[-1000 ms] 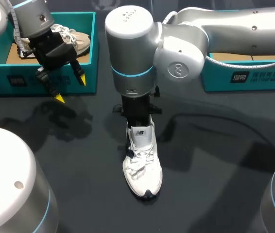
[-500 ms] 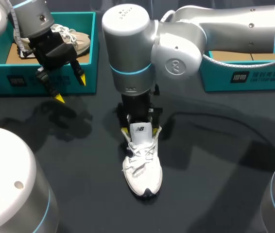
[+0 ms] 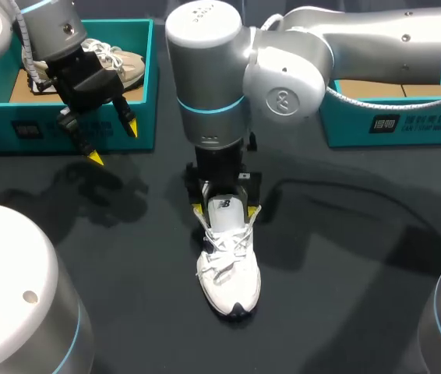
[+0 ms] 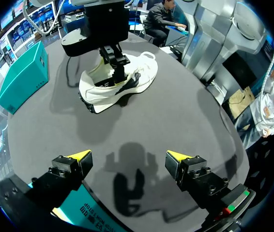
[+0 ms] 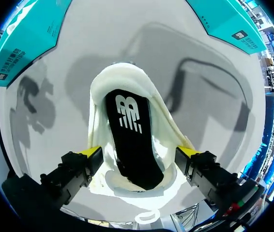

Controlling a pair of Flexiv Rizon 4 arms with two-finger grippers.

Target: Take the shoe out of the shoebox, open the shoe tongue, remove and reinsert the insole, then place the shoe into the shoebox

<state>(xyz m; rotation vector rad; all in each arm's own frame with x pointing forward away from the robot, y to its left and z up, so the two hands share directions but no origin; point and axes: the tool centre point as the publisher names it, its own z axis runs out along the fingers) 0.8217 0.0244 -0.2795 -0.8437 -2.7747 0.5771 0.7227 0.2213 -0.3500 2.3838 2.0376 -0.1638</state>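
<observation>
Lowered since the earlier frames, the right gripper (image 3: 225, 204) is set over the heel of the white shoe (image 3: 228, 273), which lies mid-table, toe nearest. Fingers are spread, pushing the collar apart from inside, with the black insole (image 5: 134, 140) exposed between them. Insole removal is still to come; next, its heel edge must be pinched. Far left, the left gripper (image 3: 112, 142) is held open before the shoebox (image 3: 139, 93).

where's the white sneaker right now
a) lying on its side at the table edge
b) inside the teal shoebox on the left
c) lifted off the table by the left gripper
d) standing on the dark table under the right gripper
d: the white lace-up sneaker stands upright on the dark table, with the right gripper right over its heel opening.
</observation>
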